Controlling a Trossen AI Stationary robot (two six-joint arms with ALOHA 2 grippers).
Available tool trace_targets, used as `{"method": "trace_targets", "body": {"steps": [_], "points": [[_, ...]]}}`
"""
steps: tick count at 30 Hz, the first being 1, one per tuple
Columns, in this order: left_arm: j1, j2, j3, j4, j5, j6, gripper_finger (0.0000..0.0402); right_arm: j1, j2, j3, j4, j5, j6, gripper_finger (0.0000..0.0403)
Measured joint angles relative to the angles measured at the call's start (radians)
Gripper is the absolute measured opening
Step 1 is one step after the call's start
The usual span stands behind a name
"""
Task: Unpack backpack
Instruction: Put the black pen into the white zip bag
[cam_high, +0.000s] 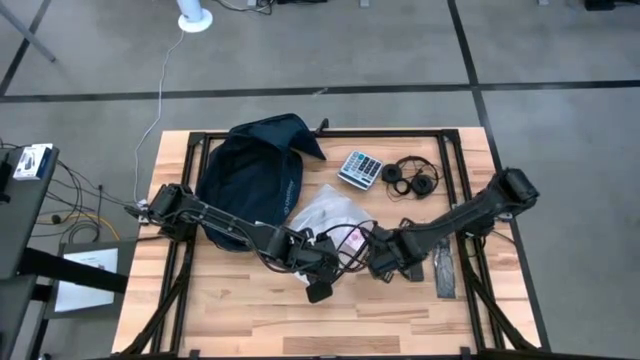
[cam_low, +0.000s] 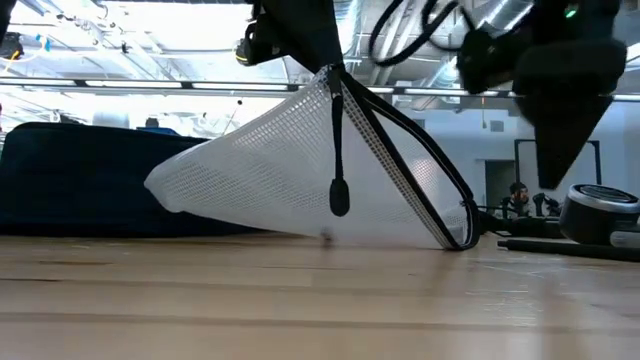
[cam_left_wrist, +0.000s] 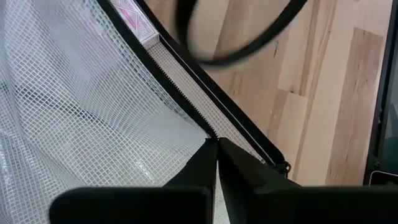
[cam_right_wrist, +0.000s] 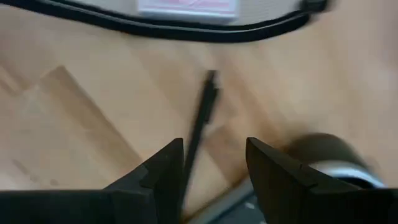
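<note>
While the backpack (cam_high: 250, 180) lies slumped at the table's far left, your unpacking looks well under way: a calculator (cam_high: 360, 168) and headphones (cam_high: 412, 178) already sit on the wood beside it. Your left gripper (cam_left_wrist: 217, 144), fingers pressed together on the zipper edge of a clear mesh pouch (cam_low: 300, 170), holds that pouch tented above the table (cam_high: 400, 310). Your right gripper (cam_right_wrist: 214, 163) hovers just beside it, jaws partly apart and empty, over a thin dark pen-like item (cam_right_wrist: 202, 118). Whether anything remains inside the bag cannot be seen.
</note>
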Motion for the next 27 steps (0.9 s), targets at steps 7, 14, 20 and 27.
{"method": "trace_targets", "body": {"steps": [7,14,20,27], "points": [[-0.014,0.0,0.0,-0.002,-0.002,-0.012,0.0,-0.07,0.082,-0.002,0.058,-0.046,-0.083,0.018],[-0.03,0.0,0.0,-0.002,-0.001,-0.025,0.0,-0.103,0.087,-0.082,0.156,-0.089,-0.086,0.0207],[-0.039,0.0,0.0,-0.001,-0.001,-0.031,0.0,-0.114,0.08,-0.166,0.26,-0.114,-0.092,0.0205],[-0.037,0.0,0.0,0.0,0.0,-0.031,0.0,-0.112,0.081,-0.171,0.282,-0.121,-0.094,0.0095]]}}
